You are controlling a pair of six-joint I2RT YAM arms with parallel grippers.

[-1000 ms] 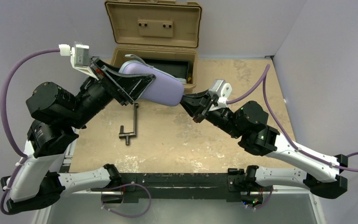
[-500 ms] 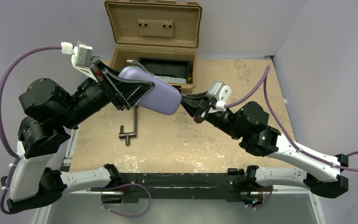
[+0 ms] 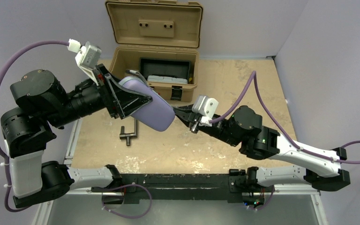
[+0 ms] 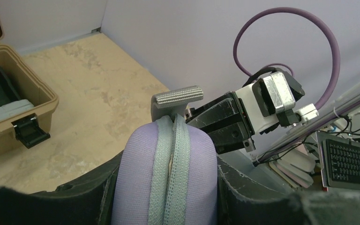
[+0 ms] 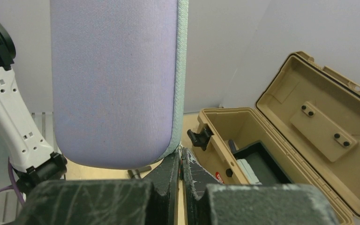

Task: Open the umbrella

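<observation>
Lavender case (image 5: 112, 79) cut off at right wrist view's top, toolbox (image 4: 9, 108) cropped at left wrist view's edge

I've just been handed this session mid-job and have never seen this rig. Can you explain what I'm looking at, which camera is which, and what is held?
These are two robot arms bolted at the near edge of a table. The wide picture looks down from above and behind them; the other two come from a camera on each wrist. The left gripper is clamped around a lavender case, held off the table. The right gripper is shut at the case's end; whether it pinches anything is unclear. At the far edge stands an open tan toolbox, and a dark metal bracket lies on the table. The umbrella is in the lavender case.
</observation>
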